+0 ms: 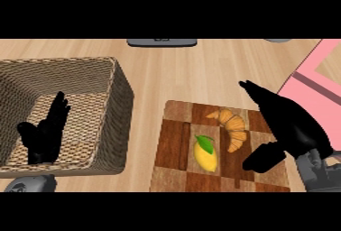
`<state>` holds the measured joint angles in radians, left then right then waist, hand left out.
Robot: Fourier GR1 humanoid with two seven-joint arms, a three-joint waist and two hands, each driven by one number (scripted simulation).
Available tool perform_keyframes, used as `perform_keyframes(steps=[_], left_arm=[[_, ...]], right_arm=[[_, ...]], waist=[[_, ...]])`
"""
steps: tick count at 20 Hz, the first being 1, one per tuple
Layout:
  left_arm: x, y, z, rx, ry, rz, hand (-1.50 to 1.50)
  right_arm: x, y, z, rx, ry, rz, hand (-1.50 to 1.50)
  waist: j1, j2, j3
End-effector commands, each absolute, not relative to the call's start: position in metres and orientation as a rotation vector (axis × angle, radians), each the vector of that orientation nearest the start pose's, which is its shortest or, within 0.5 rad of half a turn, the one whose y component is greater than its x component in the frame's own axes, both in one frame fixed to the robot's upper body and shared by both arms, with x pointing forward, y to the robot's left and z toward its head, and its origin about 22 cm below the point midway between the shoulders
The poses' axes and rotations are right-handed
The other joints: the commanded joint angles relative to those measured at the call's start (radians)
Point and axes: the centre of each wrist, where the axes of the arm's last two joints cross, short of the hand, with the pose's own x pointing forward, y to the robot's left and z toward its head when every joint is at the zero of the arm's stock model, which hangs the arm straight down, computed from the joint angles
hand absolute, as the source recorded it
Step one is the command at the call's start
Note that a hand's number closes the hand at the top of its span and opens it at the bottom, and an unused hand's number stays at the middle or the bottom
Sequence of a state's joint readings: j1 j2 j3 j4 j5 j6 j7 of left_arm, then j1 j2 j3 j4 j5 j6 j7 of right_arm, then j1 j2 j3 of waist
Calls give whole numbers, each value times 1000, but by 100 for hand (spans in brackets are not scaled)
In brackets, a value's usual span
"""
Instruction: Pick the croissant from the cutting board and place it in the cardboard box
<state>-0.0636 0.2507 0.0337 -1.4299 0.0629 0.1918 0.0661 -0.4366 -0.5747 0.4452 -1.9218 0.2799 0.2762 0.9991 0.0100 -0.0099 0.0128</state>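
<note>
An orange-brown croissant (231, 128) lies on the chequered wooden cutting board (174, 153), near its far right part. My right hand (290, 126) hovers just right of the croissant, fingers straight and pointing away, thumb spread low toward the board. It holds nothing. A woven wicker basket (120, 94) stands at the left. My left hand (45, 133) shows inside the basket, open and still, fingers up.
A yellow lemon (206, 155) with a green leaf lies on the board just left of the croissant. A pink box-like object (313, 94) stands at the right edge. A dark grey item (162, 42) sits at the counter's far edge.
</note>
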Motion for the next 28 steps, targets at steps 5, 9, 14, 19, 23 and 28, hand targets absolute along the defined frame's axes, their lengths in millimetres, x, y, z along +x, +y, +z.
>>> perform_keyframes(steps=[5,9,14,19,23,28], left_arm=[[242,270,-33,300,-1384,55,0],[254,268,-29,300,-1385,55,0],[253,271,-27,300,-1381,53,0],[262,284,-13,315,-1383,79,0],[246,266,-40,312,-1386,45,0],[263,279,-11,308,-1376,61,0]], right_arm=[[264,-158,168,-780,-989,1051,-150],[272,-155,151,-769,-955,1055,-150],[275,-138,145,-786,-939,1037,-150],[288,-124,141,-802,-904,1014,-150],[280,-131,144,-814,-889,1043,-150],[287,-144,123,-835,-836,1061,-150]], waist=[[-6,10,-14],[-11,11,-14],[-9,11,-14],[-6,11,-14],[-16,10,-15],[-16,9,-13]])
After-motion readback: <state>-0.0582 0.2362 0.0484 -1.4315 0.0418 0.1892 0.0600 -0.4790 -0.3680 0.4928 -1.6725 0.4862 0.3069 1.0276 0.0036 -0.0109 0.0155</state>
